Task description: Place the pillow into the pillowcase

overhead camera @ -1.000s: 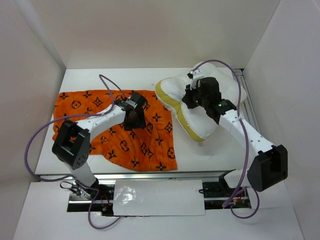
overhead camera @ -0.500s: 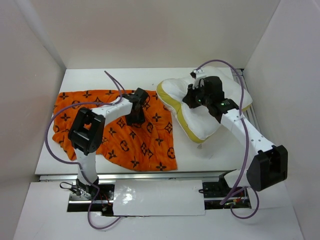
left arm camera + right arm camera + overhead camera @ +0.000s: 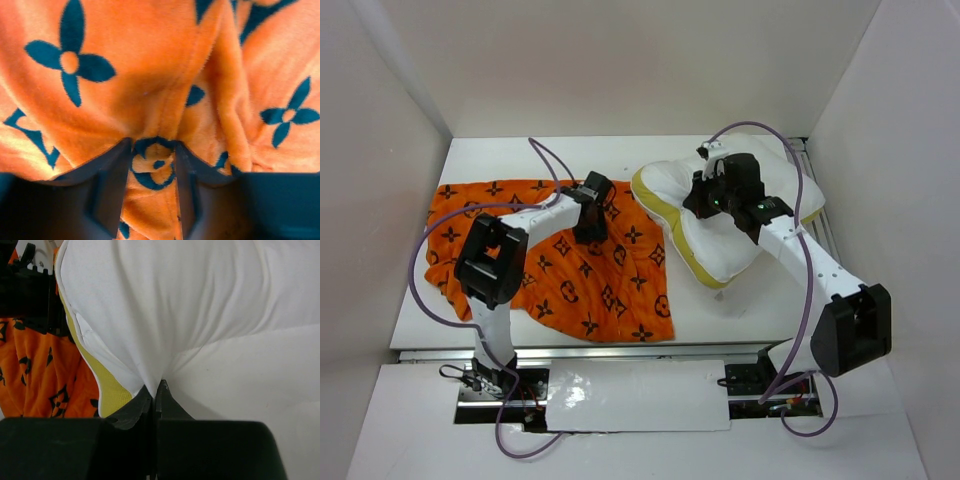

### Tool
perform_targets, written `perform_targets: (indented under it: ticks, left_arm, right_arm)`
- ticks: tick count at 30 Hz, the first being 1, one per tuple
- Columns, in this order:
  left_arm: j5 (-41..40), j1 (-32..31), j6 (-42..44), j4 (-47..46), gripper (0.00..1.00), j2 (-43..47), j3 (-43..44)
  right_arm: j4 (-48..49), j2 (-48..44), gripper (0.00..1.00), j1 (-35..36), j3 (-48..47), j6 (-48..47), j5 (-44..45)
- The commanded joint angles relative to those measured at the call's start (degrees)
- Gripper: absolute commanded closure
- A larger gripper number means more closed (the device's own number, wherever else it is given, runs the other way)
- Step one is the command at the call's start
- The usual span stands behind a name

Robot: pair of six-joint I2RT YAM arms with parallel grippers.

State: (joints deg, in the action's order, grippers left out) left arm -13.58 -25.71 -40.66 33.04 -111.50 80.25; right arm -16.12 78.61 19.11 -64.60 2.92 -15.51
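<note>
Your right gripper [image 3: 156, 386] is clamped tight on the pillow [image 3: 200, 310]: its jaws meet on a small pinch of the white cover, and creases fan out from the tips. The pillow lies under and ahead of that gripper, bunched up around the pinch. Its yellow seam [image 3: 107, 385] runs just to the left of the tips. Beyond the seam on that side you see the pillowcase [image 3: 550, 270], spread on the table [image 3: 750, 310], its right edge close beside the pillow.

Your left gripper [image 3: 153, 147] is down on the pillowcase, near the cloth's far right corner. Its jaws stand part-way apart, and a raised ridge of orange cloth with a dark circle motif fills the gap between them. You cannot tell whether they are biting on that ridge or only straddling it. The pillow sits to the right of this gripper, apart from it, wholly outside the case
</note>
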Motion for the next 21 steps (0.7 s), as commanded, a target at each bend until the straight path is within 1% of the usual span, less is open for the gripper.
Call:
perform_targets:
  ticks: [1,2,3,4,5,9,15,17,20,21]
  left_arm:
    - [-0.13,-0.39,1.99,-1.14,0.53,0.51,0.44]
    - [-0.13,0.13,1.99,-1.13,0.63,-0.11,0.44]
    - [0.40,0.14,1.99,-1.13,0.83,-0.12,0.44]
    - [0.40,0.66,1.99,-1.13,0.94,-0.12,0.44]
    - [-0.30,0.67,1.30,0.26,1.00,-0.12,0.44]
    - [-1.53,0.67,1.29,0.89,1.00,2.68,0.44]
    - [-1.01,0.67,4.10,2.38,1.00,10.33,2.27]
    - [0.48,0.67,4.63,3.00,1.00,12.18,2.90]
    - [1.37,0.67,5.24,4.22,1.00,13.24,3.51]
    - [2.15,0.67,5.85,4.23,1.00,14.72,3.51]
  right_arm:
    - [1.79,-0.56,1.00,-0.22,-3.34,-0.11,0.57]
    - [1.27,-0.56,1.00,-0.22,-3.34,-0.11,0.57]
    - [1.27,-0.56,1.00,-0.22,-3.34,-0.11,0.57]
    - [0.74,-0.56,1.00,-0.22,-3.34,-0.11,0.57]
    - [0.74,-0.56,1.00,-0.22,-3.34,-0.11,0.57]
    - [-0.31,-0.56,1.00,0.31,-3.34,0.68,1.96]
    - [-5.49,-1.62,1.00,6.19,-3.34,-2.03,3.55]
    - [-7.96,-1.62,1.00,8.38,-3.34,-3.79,1.80]
    - [-8.67,0.04,1.00,10.50,-3.34,-5.20,-1.70]
    - [-8.67,0.66,1.00,12.16,-3.86,-5.20,-2.24]
